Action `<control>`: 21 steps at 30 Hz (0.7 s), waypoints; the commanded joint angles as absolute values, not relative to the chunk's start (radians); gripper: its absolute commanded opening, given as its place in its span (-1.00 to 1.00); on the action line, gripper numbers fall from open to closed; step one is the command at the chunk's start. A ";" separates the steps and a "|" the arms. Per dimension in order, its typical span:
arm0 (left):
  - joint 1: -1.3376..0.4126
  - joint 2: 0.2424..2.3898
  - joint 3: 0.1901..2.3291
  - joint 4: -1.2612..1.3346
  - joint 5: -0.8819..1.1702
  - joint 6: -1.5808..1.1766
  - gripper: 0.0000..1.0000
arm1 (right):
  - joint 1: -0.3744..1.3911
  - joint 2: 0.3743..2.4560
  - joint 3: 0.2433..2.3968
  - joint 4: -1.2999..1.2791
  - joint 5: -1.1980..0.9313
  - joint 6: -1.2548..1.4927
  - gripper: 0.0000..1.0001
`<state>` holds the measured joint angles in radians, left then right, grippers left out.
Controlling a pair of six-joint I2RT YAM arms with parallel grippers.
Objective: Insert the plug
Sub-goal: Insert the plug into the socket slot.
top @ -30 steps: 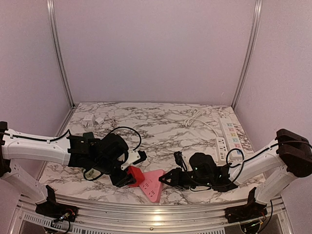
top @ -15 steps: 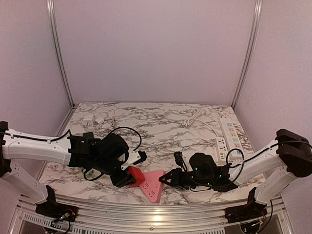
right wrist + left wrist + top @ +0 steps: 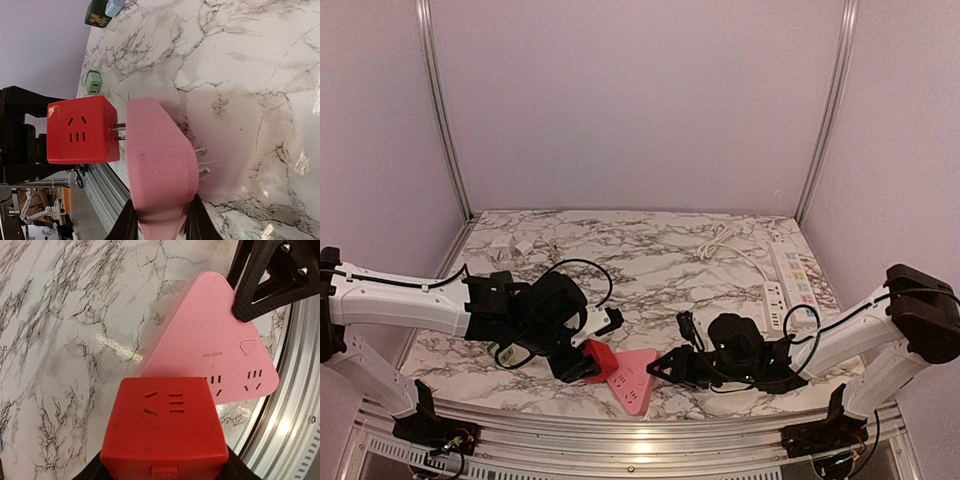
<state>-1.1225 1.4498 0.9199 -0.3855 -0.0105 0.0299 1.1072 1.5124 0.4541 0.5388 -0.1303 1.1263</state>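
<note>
You had a white power strip (image 3: pixel 798 272) lying along the right edge of the marbled desk (image 3: pixel 650 262), with its white cord (image 3: pixel 723 240) bunched toward the far right corner. Two small white chargers (image 3: pixel 510 245) sat near the far left corner. A black cable (image 3: pixel 588 266) looped left of centre.

The white, grey-veined marble surface (image 3: pixel 650 255) carries a white power strip (image 3: pixel 797 272) with coloured sockets along its right edge, and a white cord (image 3: pixel 725 240) curls from it toward the far middle. Two small white adapters (image 3: pixel 510 245) lie close together in the far left corner. A pale green adapter (image 3: pixel 93 82) lies near the front left edge, and the black right gripper sits right of centre.
</note>
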 commanded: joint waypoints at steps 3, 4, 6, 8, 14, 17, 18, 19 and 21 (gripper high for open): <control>-1.124 1.489 0.920 -0.319 0.041 0.027 -1.00 | 1.102 1.544 0.492 0.529 -0.156 1.126 -0.78; -1.124 1.487 0.916 -0.315 0.047 0.028 -1.00 | 1.102 1.545 0.492 0.530 -0.156 1.127 -0.78; -1.124 1.481 0.910 -0.307 0.059 0.032 -1.00 | 1.103 1.548 0.494 0.534 -0.156 1.129 -0.78; -1.124 1.480 0.907 -0.305 0.057 0.038 -1.00 | 1.102 1.551 0.496 0.532 -0.155 1.126 -0.78; -1.124 1.537 0.924 -0.307 0.038 0.040 -1.00 | 1.092 1.572 0.521 0.515 -0.157 1.109 -0.78; -1.125 1.575 0.934 -0.312 0.032 0.039 -1.00 | 1.089 1.581 0.539 0.495 -0.156 1.096 -0.78; -1.126 1.587 0.935 -0.313 0.029 0.040 -1.00 | 1.089 1.584 0.546 0.488 -0.157 1.091 -0.78; -1.126 1.599 0.939 -0.314 0.030 0.041 -1.00 | 1.089 1.587 0.550 0.484 -0.158 1.088 -0.78; -1.126 1.620 0.939 -0.315 0.036 0.046 -1.00 | 1.087 1.591 0.553 0.484 -0.159 1.085 -0.78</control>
<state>-1.1107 1.5249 0.9501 -0.3614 -0.0498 0.0200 1.0866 1.5524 0.4980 0.5194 -0.1482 1.1240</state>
